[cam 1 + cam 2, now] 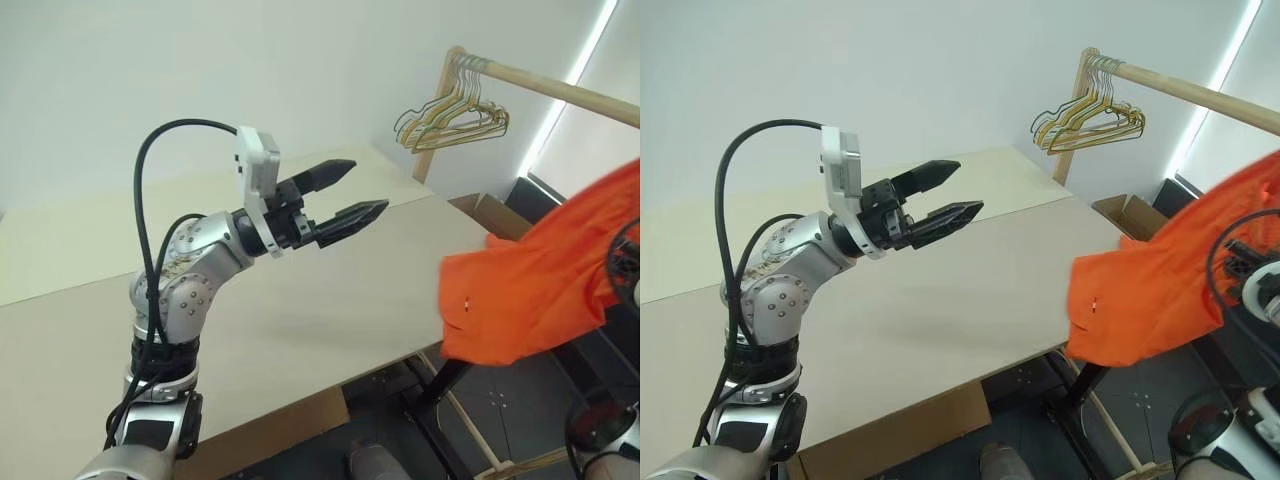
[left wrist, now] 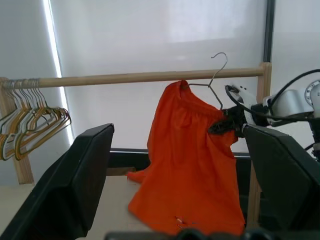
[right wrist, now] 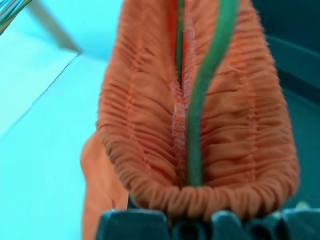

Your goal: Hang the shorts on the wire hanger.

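My left gripper (image 1: 348, 192) hangs in the upper middle of the left eye view, above the pale worktop (image 1: 330, 300), its jaws spread wide and released, gripping nothing and touching nothing. My right gripper (image 2: 225, 124) shows at the right of the left wrist view, jaws clenched on the gathered waistband of the shorts (image 1: 535, 285), together with the wire hanger (image 2: 212, 85). In the right wrist view the thin wire runs down through the bunched elastic to where my jaws pinch. The shorts hang as a bright orange drape at the right edge of the left eye view, off the worktop's near corner and clear of its surface. In the left wrist view the hanger's small hook rises just above the wooden rail (image 2: 140, 77); I cannot tell whether it touches the rail. A bunch of gold and green hangers (image 1: 455, 115) hangs at the rail's far end, upper right. The shorts carry a tiny white mark (image 1: 467, 302), too small to read; no other writing is legible.
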You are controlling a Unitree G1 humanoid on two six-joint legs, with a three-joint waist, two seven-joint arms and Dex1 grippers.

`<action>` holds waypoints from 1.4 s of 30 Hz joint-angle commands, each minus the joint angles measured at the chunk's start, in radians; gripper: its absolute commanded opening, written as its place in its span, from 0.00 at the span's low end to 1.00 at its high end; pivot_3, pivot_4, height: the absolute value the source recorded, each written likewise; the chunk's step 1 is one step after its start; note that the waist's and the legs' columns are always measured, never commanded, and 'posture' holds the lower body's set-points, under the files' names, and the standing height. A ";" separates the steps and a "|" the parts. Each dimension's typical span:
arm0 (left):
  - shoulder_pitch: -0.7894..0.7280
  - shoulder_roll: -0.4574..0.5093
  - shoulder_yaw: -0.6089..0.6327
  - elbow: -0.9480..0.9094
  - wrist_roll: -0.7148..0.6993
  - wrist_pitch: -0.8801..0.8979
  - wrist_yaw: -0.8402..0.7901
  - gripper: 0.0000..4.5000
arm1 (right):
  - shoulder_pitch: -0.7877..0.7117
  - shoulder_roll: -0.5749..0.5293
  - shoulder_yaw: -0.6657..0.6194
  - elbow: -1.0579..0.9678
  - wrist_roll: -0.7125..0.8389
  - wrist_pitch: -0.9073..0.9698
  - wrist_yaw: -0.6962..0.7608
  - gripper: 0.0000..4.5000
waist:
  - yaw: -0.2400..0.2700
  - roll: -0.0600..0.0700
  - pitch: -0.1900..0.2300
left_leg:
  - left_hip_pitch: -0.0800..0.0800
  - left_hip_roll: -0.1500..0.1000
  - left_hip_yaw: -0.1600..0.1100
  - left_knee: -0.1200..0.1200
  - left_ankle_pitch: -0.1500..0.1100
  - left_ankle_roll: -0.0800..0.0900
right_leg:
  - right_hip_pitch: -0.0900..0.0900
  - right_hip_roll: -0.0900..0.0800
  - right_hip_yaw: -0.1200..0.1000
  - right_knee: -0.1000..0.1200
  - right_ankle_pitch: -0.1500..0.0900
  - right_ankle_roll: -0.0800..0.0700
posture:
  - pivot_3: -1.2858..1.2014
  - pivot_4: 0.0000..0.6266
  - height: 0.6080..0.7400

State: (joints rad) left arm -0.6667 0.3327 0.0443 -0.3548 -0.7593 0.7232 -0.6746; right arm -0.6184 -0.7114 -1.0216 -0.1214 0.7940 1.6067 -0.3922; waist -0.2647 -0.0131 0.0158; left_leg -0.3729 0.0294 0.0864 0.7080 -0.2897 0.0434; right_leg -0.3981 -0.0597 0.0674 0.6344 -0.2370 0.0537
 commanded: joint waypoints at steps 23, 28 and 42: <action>0.004 0.056 0.016 -0.059 -0.055 -0.005 0.014 1.00 | -0.148 -0.076 -0.070 0.355 -0.128 0.008 -0.187 0.00 | 0.008 0.000 0.002 | 0.006 0.000 0.003 -0.012 0.000 0.000 | 0.008 0.000 0.003 -0.012 0.000 0.003 | 0.43 0.00 1.00; 0.002 0.063 0.015 -0.058 -0.058 -0.004 0.009 1.00 | -0.152 -0.074 -0.065 0.330 -0.206 0.008 -0.189 0.26 | 0.009 -0.001 0.002 | 0.006 0.000 0.003 -0.013 0.000 0.000 | 0.008 0.000 0.003 -0.013 0.001 0.004 | 0.43 0.00 1.00; 0.002 0.077 0.012 -0.062 -0.077 -0.005 0.016 1.00 | -0.047 -0.089 0.227 0.039 -0.474 -0.169 -0.057 0.99 | 0.014 0.004 0.006 | 0.006 0.000 0.003 -0.014 0.000 0.000 | 0.008 0.000 0.004 -0.016 0.001 0.005 | 0.43 0.00 1.00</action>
State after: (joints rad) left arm -0.6538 0.4014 0.0474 -0.3883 -0.8263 0.7254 -0.6589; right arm -0.6780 -0.7757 -0.8581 -0.0097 0.3688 1.5328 -0.4580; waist -0.2507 -0.0090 0.0217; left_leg -0.3674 0.0301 0.0895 0.6939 -0.2897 0.0435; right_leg -0.3901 -0.0595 0.0710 0.6186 -0.2359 0.0591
